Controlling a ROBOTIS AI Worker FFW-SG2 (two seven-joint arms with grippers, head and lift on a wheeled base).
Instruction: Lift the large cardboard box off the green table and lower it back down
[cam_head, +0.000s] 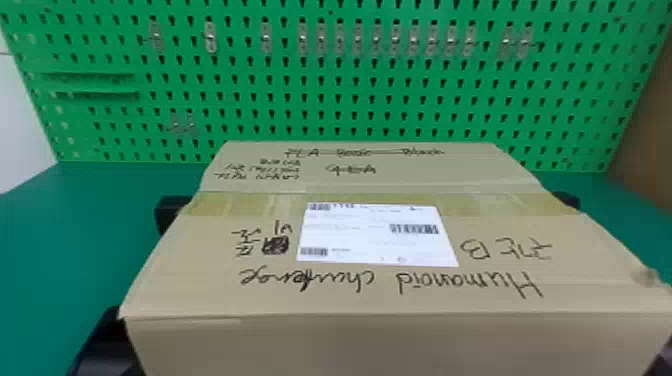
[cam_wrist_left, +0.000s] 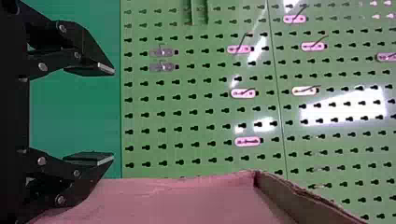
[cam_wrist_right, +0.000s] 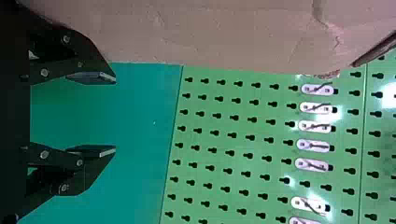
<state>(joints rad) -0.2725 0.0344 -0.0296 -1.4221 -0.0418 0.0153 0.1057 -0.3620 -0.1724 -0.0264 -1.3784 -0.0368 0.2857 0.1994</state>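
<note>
The large cardboard box (cam_head: 380, 290), with a white label on its taped top, fills the lower middle of the head view, between the two arms. My left gripper (cam_head: 167, 212) shows as a dark part at the box's left side, and my right gripper (cam_head: 569, 200) peeks out past its right side. In the left wrist view my left gripper (cam_wrist_left: 113, 115) is open, one finger against or close beside the box wall (cam_wrist_left: 177, 200). My right gripper (cam_wrist_right: 115, 115) stands open in the right wrist view, one finger along the box wall (cam_wrist_right: 224, 32). Whether the box touches the table is hidden.
The green table (cam_head: 35, 240) extends to both sides of the box. Behind it rises a green pegboard (cam_head: 350, 105) with several small hooks. A brown surface (cam_head: 645, 115) stands at the far right of the head view.
</note>
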